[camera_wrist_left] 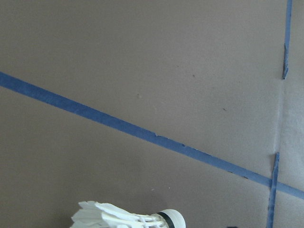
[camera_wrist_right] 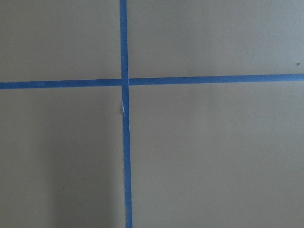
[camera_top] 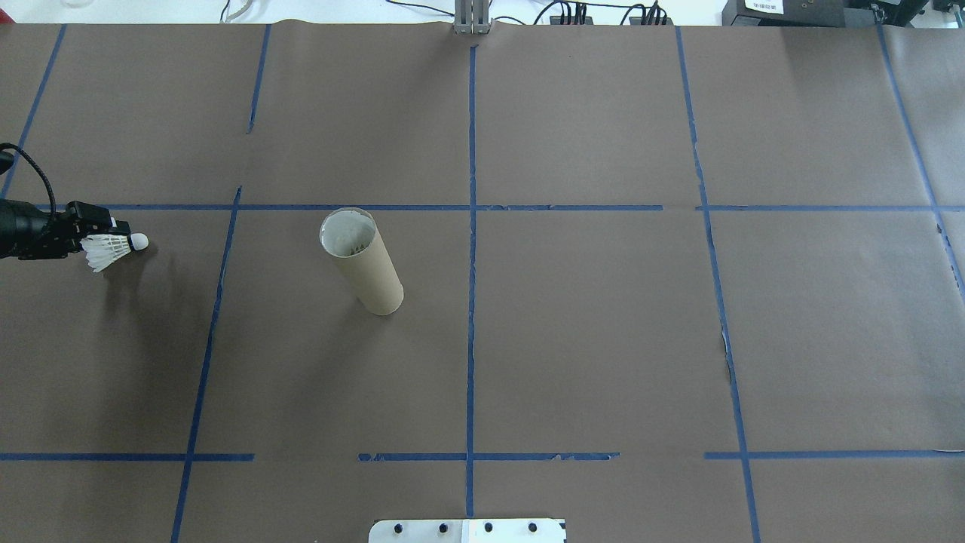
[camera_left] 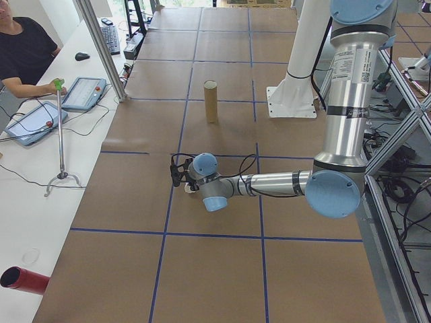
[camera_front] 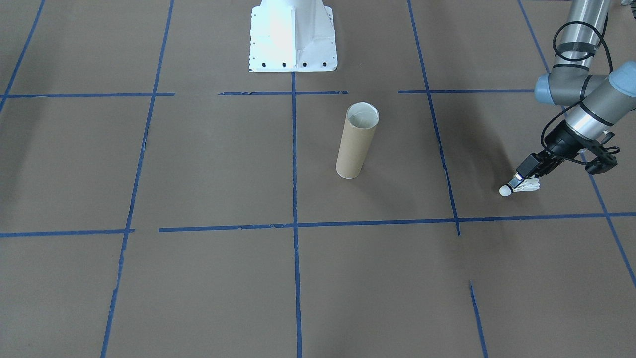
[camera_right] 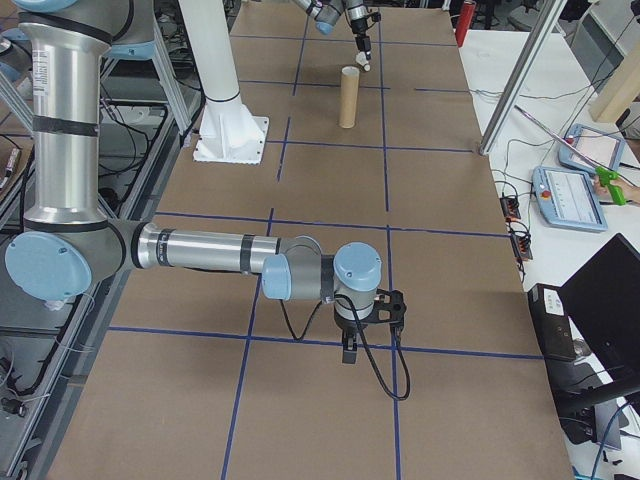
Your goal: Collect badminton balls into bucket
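A white feather badminton ball point(camera_front: 519, 188) point(camera_top: 111, 249) lies sideways at the tips of my left gripper point(camera_front: 520, 178) point(camera_top: 105, 235), which is shut on its feather skirt, cork tip pointing toward the bucket. The left wrist view catches the badminton ball point(camera_wrist_left: 128, 218) at its bottom edge. The bucket point(camera_front: 357, 141) point(camera_top: 362, 264) point(camera_left: 211, 101) point(camera_right: 348, 97), a brown cardboard tube with a white lining, stands upright near the table's middle, well apart from the ball. My right gripper point(camera_right: 350, 345) hovers low over the paper at the table's other end; I cannot tell its state.
The white robot base point(camera_front: 293, 37) point(camera_top: 467, 530) stands behind the bucket. Blue tape lines cross the brown paper cover point(camera_top: 603, 339). A person point(camera_left: 20, 50) sits at a side bench with tablets; a red tube point(camera_left: 23, 279) lies there.
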{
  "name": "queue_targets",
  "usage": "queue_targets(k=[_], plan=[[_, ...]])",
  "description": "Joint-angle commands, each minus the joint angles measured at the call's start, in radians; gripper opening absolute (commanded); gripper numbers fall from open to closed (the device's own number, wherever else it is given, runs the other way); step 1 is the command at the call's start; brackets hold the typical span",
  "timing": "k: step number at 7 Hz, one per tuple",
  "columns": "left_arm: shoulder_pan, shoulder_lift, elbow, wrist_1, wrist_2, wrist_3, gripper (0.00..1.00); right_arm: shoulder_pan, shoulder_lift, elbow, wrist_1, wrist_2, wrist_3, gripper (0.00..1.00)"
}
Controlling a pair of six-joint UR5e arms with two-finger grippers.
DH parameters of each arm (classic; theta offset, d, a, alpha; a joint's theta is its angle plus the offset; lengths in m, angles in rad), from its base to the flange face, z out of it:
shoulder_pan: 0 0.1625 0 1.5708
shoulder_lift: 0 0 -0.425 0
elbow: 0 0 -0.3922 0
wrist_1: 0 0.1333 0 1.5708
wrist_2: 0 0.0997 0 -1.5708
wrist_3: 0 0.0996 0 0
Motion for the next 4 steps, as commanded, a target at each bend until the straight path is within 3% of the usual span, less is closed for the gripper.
queue_targets(k=[1, 2, 4], plan=[[0.001, 0.004, -0.002, -0.001, -0.013, 0.001, 0.00, 0.000, 0.000, 0.001, 0.000, 0.000, 0.000, 1.00], [-0.001, 0.007, -0.016, -0.001, -0.050, 0.000, 0.00, 0.000, 0.000, 0.001, 0.000, 0.000, 0.000, 1.00], [-0.051, -0.001, -0.069, 0.013, -0.285, -0.053, 0.00, 0.000, 0.000, 0.001, 0.000, 0.000, 0.000, 1.00]])
